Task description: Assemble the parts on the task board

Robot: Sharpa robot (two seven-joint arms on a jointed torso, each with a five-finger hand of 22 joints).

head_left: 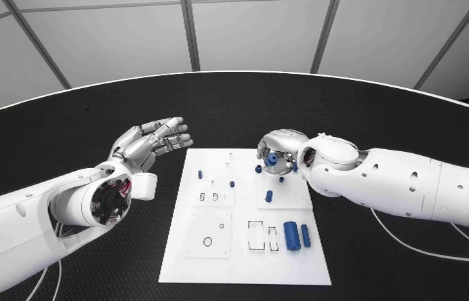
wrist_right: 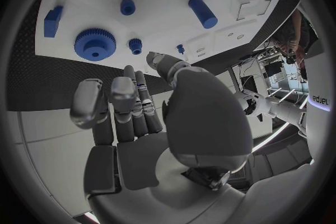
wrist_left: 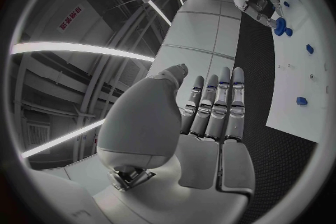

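Bare black table [head_left: 108, 125] along the task board's [head_left: 293, 267] left edge; left hand [head_left: 152, 142] hovers open off its far-left corner. Right hand [head_left: 278, 153] crowds the far-right corner, over the blue gear [head_left: 271, 158]. Upright pegs [head_left: 269, 196] obstruct mid-board; two cylinders [head_left: 292, 235] lie near the right edge.

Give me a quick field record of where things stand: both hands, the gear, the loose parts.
left robot hand: raised beside the task board, fingers straight and together, holding nothing
right robot hand: over the board's far right corner, fingers partly curled, nothing held
blue gear: on the board, just beyond the right fingertips
blue cylinders: lying side by side at the board's near right
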